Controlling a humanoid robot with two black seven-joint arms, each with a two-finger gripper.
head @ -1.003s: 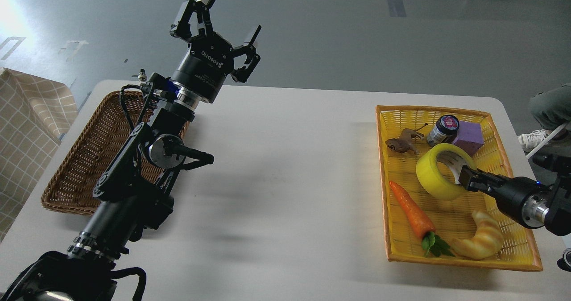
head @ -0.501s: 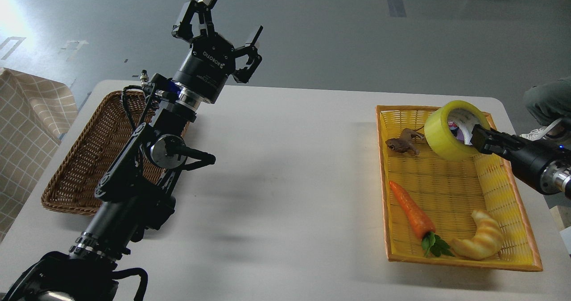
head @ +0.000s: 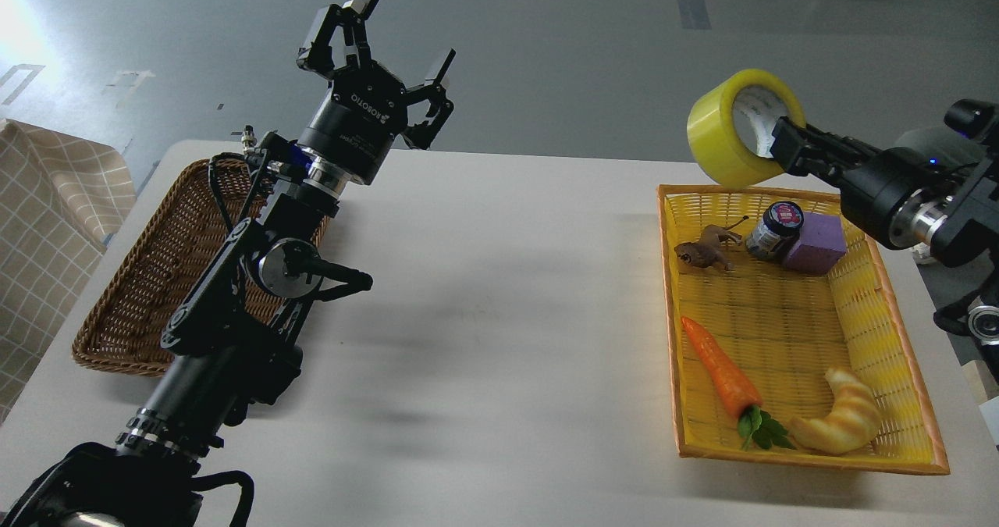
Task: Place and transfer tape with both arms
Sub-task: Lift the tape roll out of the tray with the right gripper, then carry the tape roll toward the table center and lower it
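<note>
The yellow tape roll (head: 722, 133) with its pale core hangs in the air above the far edge of the yellow basket (head: 897, 316). My right gripper (head: 784, 148) is shut on the roll's rim, one finger inside the core, reaching in from the right. My left gripper (head: 398, 31) is open and empty, raised high over the table's far left, pointing up and away, above the brown wicker basket (head: 148, 277).
The yellow basket holds a carrot (head: 722, 371), a croissant (head: 839, 421), a brown toy animal (head: 702, 252), a small jar (head: 774, 229) and a purple block (head: 815, 242). The white table (head: 499, 316) lies between the two baskets.
My right gripper has lifted the tape out of the yellow basket, up and slightly left, uncovering the jar and purple block. My left arm has barely moved.
</note>
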